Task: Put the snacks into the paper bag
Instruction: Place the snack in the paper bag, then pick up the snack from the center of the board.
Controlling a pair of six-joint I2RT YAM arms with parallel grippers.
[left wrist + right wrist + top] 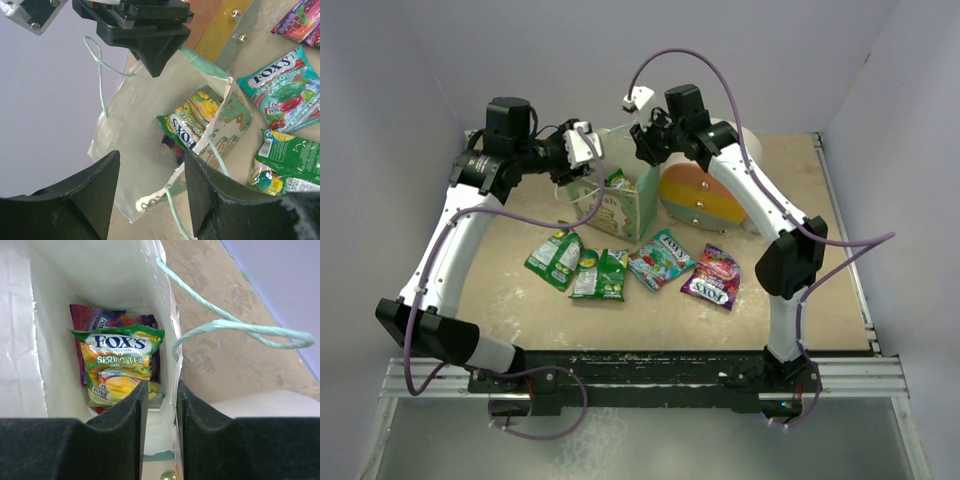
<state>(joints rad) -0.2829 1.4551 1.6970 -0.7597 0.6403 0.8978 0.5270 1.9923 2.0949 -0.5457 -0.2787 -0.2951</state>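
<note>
Pale green and cream, the paper bag stands open at the back of the table, just to the left of the round drawer unit. We judge the task partly done. At least two snacks are already in the bag: a yellow-green packet lying on a buried purple packet. We cannot tell whether more lie beneath. Four remain on the table, in a loose row near the bag's front: a green packet, a second green packet, a teal packet and a loose purple packet.

The left gripper hangs over the bag's mouth with its jaws wide apart and nothing in them. The right gripper sits at the rim with its jaws nearly together and the bag's side wall running between them. To us this looks like a pinch that keeps the bag open.

Only the overhead view shows all four remaining packets and both arms, but it gives little of the bag's inside. The right wrist view looks straight down into the bag and shows how the packets are stacked, and a string handle looping outside. The left wrist view shows how wide its own jaws stand, and it shows the other gripper from the side.
</note>
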